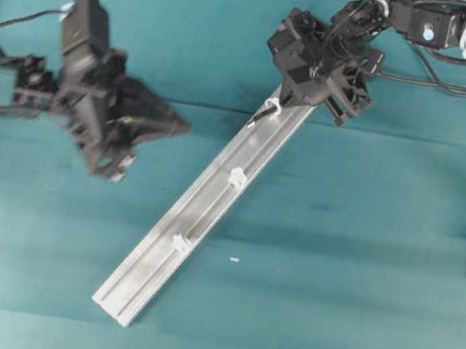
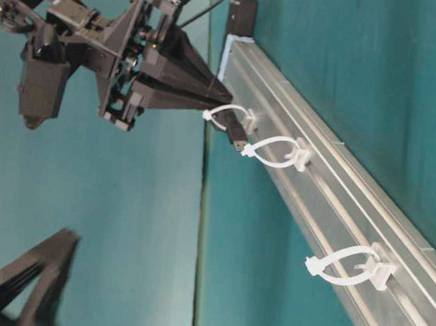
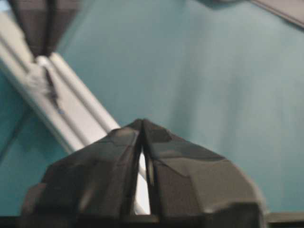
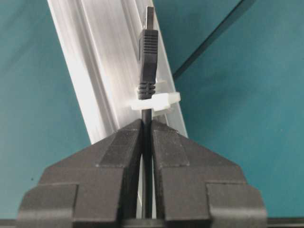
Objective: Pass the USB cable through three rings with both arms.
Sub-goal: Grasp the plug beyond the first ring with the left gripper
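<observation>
While your right gripper (image 4: 146, 124) pinches the cable (image 4: 148, 47) behind ring one (image 4: 156, 101), the near-shut, empty left gripper (image 1: 181, 125) may miss the plug.

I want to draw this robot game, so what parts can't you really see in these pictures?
- The USB cable behind the right end effector: hidden by the fingers in the right wrist view, by the arm overhead.
- The rail and its ring: blurred in the left wrist view.
- The left end effector: cut off by the table-level view's edge.
</observation>
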